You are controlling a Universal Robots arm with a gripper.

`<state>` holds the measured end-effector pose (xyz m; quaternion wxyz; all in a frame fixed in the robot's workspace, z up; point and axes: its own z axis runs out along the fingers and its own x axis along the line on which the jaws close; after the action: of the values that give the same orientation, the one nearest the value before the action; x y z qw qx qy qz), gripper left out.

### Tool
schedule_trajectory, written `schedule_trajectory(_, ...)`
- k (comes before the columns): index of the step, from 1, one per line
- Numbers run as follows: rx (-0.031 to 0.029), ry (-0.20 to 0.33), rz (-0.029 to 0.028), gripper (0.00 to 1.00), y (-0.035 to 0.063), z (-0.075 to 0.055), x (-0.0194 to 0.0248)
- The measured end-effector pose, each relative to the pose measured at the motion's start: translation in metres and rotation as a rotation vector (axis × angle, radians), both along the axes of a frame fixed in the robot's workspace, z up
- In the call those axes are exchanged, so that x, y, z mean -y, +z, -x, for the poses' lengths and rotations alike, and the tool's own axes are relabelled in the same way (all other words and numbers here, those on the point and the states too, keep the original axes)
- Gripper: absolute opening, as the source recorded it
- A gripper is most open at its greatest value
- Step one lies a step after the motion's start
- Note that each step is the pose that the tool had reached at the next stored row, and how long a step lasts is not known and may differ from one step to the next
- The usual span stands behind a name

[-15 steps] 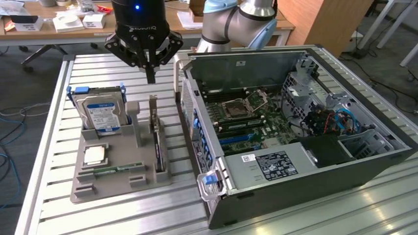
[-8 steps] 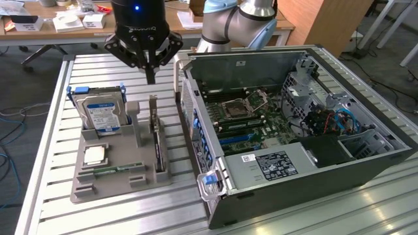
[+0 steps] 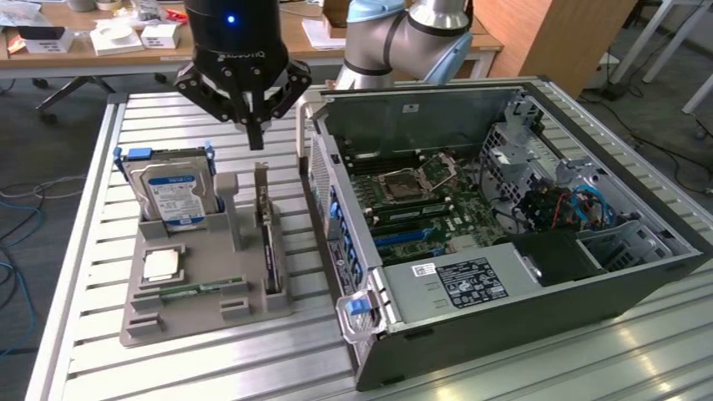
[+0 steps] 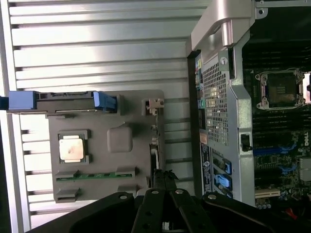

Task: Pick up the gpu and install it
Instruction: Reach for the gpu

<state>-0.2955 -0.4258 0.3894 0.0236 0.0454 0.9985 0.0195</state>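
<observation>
The gpu (image 3: 267, 230) stands on its edge in a slot of the grey holder (image 3: 206, 313), a thin dark card with its metal bracket at the far end. Seen edge-on in the wrist view, the gpu (image 4: 155, 145) is a narrow strip with the bracket (image 4: 154, 106). My gripper (image 3: 256, 138) hangs a little above the card's far end, fingers shut together with nothing between them. In the wrist view the gripper (image 4: 164, 177) points along the card's line.
The holder also carries a silver hard drive (image 3: 173, 196) with blue rails, a processor chip (image 3: 162, 266) and a green memory stick (image 3: 200, 288). The open computer case (image 3: 523, 276) lies at the exterior view's right, its motherboard (image 3: 418, 209) exposed. All rest on a slatted metal table (image 3: 89, 251).
</observation>
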Motion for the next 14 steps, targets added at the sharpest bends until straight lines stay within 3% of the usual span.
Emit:
schedule_trajectory(11,0.0,0.0,0.0,0.1,0.0,0.004,0.0194)
schedule_trajectory(14,0.0,0.0,0.0,0.1,0.0,0.004,0.0228)
